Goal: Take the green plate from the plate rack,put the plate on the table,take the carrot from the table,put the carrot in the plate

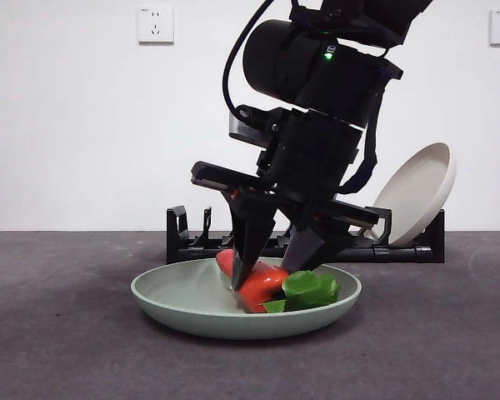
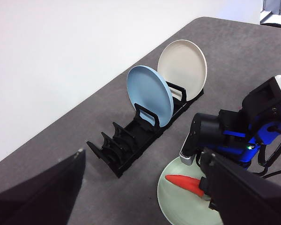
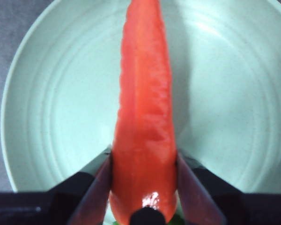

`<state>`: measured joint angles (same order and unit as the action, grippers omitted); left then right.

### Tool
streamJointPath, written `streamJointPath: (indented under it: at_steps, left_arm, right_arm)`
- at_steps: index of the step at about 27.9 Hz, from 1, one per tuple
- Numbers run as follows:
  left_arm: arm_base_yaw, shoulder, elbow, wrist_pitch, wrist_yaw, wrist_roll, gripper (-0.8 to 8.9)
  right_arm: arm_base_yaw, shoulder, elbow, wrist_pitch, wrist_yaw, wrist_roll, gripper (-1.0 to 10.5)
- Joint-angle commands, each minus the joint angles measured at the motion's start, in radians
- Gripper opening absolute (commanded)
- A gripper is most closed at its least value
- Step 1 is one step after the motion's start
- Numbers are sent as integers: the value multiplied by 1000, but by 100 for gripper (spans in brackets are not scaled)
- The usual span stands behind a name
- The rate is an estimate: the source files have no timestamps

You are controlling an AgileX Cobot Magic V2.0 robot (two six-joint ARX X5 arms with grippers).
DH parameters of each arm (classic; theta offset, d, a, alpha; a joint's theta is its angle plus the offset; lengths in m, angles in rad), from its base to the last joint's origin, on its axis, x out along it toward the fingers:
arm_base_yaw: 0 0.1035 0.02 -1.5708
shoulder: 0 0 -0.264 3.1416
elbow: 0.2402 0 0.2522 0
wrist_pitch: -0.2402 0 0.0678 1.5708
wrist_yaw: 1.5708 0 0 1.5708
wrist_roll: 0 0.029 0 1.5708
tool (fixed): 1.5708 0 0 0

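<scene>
Count on the table: three plates, one carrot, one rack, two grippers.

Three plates are counted: one green plate (image 1: 192, 304) lying flat on the table (image 1: 58, 333), one blue plate (image 2: 149, 95) and one beige plate (image 2: 182, 63) stood upright in the rack. One plate rack (image 2: 131, 140) is seen, black, with several pairs of prongs, the exact number not being countable. One carrot (image 1: 258, 283) is counted, with one bunch of green leaves (image 1: 310, 290). Two grippers are counted: the right gripper (image 1: 271, 279) and the left gripper (image 2: 145, 197), each with two black jaws. Two wall sockets (image 1: 156, 24) are noted.
</scene>
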<state>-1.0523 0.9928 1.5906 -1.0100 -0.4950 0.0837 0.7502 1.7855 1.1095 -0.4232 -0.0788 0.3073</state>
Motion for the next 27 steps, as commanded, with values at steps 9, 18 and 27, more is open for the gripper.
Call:
streamJointPath:
  at_steps: [9,18,27]
  left_arm:
    - [0,-3,1,-6,-1,-27,413]
    - [0,-3,1,-39,1,-35,408]
    - [0,-3,1,-134,4,-111,80]
  right_arm:
    - [6,-136,6,-11,7,9,416]
    - [6,-606,6,-361,6,-21,409]
    - [6,-914,6,-624,6,-32,-21]
